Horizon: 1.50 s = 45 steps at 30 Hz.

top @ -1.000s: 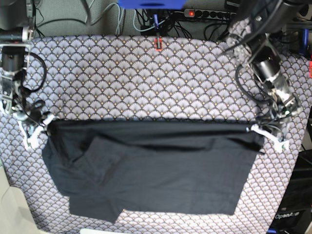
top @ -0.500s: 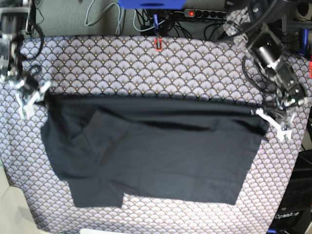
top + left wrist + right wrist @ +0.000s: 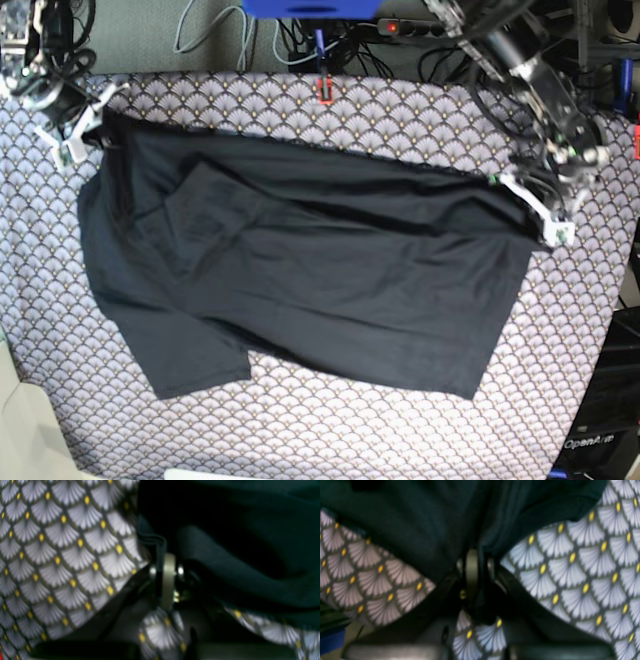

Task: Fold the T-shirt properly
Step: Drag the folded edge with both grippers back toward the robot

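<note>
T-shirt (image 3: 310,280): we see a plain black garment spread over most of the tablecloth (image 3: 300,110), reaching from near the far-left corner across to the right edge, with its lower hem well short of the near edge.
Lie of the cloth: its far edge is drawn taut between the two grippers and runs slanted — higher at the left of the base view, lower at the right.
Folded part: a sleeve lies doubled over the body toward the left side; a second sleeve juts out toward the near-left corner.
Right gripper (image 3: 82,128): at the far-left corner of the tablecloth in the base view, clamped on the shirt's corner; in its wrist view we see dark fabric pinched between the closed fingers (image 3: 471,572).
Left gripper (image 3: 540,212): by the right edge of the tablecloth in the base view, likewise clenched on the shirt's opposite corner; its wrist view shows a hemmed edge of cloth caught at the fingers (image 3: 168,580).
Tablecloth: grey scallop print with small yellow dots, visible on all sides of the shirt.
Background: cables and a power strip (image 3: 425,28) lie beyond the far edge.
</note>
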Each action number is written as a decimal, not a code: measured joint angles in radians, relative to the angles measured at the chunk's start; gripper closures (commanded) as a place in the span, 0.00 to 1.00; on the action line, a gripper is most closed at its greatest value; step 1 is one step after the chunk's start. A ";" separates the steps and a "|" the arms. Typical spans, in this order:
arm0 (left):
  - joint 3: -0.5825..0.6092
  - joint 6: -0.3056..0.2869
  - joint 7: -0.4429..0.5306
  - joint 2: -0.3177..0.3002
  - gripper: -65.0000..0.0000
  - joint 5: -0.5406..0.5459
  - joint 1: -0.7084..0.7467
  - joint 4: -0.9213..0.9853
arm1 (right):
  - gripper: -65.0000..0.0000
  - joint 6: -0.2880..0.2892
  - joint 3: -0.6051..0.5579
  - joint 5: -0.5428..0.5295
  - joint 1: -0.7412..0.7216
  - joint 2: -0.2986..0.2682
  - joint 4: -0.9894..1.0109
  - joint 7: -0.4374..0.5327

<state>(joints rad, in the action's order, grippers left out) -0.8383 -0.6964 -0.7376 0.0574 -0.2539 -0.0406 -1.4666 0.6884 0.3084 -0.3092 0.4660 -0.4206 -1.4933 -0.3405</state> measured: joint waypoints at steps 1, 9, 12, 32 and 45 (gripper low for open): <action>0.000 0.000 0.001 0.005 1.00 0.004 0.021 -0.019 | 1.00 0.001 0.010 0.003 0.013 0.003 -0.008 -0.003; -0.003 -0.001 0.027 0.003 1.00 0.019 0.112 -0.074 | 1.00 0.003 0.036 0.010 0.062 0.007 -0.030 0.001; -0.003 -0.004 0.031 0.003 1.00 0.022 0.156 -0.109 | 1.00 0.006 0.053 0.010 0.061 0.015 -0.030 -0.006; -0.003 -0.012 0.038 -0.011 1.00 0.039 0.262 -0.167 | 1.00 0.024 0.221 0.014 0.079 0.040 -0.022 -0.018; -0.003 -0.006 0.039 -0.016 0.71 0.036 0.267 -0.170 | 0.73 0.022 0.228 0.025 0.092 0.057 -0.020 -0.034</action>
<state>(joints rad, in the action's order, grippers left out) -0.8413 -0.7025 -0.6991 0.0414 -0.2176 0.2264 -1.6363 0.7105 0.5365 -0.2840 0.5575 -0.3634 -1.5135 -0.3744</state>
